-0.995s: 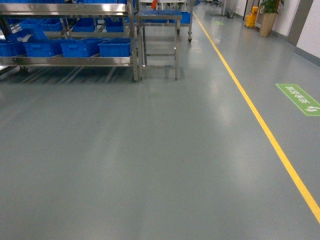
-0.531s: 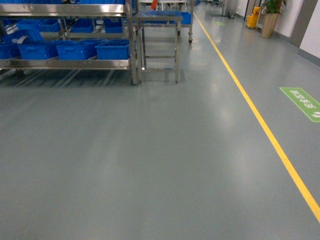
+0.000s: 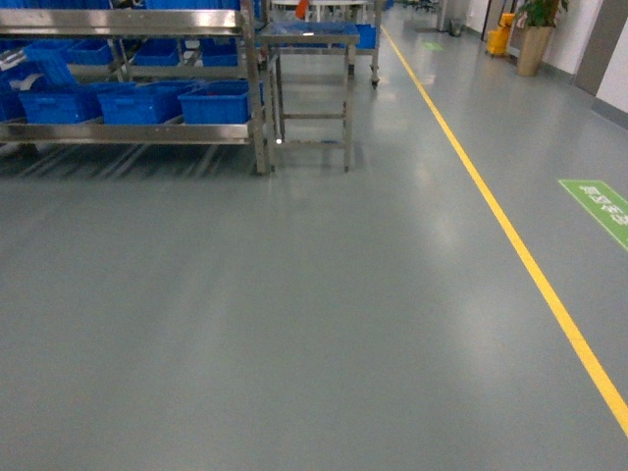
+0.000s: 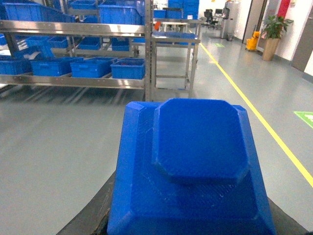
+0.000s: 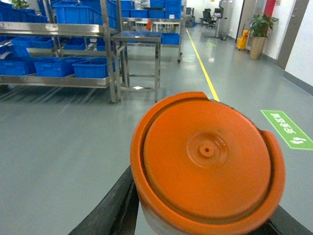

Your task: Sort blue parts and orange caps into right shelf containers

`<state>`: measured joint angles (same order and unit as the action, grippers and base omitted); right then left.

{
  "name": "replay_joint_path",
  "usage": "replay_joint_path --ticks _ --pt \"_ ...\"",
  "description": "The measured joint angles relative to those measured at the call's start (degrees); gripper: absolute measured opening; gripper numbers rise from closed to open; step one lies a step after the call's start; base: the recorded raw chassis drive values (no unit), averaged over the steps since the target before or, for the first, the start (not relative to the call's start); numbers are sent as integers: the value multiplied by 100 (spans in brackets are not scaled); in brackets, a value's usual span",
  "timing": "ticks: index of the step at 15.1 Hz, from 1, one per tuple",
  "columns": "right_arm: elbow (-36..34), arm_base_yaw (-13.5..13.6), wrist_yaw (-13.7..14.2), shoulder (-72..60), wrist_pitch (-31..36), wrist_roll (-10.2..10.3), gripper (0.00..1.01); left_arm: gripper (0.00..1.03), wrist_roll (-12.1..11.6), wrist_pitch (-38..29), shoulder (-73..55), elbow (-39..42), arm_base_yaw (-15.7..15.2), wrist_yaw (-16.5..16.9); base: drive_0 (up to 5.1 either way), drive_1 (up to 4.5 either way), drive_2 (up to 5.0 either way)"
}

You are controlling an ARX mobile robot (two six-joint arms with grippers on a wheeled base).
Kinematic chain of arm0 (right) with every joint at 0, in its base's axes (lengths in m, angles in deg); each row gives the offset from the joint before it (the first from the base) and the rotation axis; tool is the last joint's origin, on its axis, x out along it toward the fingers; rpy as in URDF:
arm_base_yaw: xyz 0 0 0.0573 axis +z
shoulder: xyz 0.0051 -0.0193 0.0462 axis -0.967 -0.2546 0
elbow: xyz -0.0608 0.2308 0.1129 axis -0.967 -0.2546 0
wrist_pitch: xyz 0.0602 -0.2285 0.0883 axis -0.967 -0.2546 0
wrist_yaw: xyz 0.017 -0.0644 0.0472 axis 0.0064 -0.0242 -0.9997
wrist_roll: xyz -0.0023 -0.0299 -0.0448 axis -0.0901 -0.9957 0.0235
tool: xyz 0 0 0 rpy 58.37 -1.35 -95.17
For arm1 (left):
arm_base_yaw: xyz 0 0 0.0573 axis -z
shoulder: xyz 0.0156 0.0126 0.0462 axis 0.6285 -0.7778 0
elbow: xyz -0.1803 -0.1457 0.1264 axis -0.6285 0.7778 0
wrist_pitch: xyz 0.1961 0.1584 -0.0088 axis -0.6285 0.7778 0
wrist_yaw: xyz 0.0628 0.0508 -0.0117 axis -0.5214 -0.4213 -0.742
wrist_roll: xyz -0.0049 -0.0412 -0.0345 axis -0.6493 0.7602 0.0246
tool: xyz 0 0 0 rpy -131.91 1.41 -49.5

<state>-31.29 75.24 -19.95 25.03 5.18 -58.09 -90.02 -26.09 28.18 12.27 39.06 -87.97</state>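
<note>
Since a second earlier, the steel shelf (image 3: 137,74) of blue crates (image 3: 221,103) had slid lower and leftward in the head view. A blue part (image 4: 190,171) filled the left wrist view and an orange cap (image 5: 208,161) the right; each looked light, rigid, smooth plastic, best gripped by its sides. Both end effectors' jaws showed, closed on the parts.

Steel shelf (image 3: 128,132) with blue crates (image 3: 142,103) on grey floor (image 3: 294,324)
</note>
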Motion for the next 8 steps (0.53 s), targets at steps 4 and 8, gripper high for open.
replay_joint_path --ticks 4,8 --pt "0 0 0 0 -17 0 44 43 0 7 0 0 0 7 -2 415 -419" --pt "0 0 0 0 -15 0 44 43 0 -9 0 0 0 9 2 418 -415"
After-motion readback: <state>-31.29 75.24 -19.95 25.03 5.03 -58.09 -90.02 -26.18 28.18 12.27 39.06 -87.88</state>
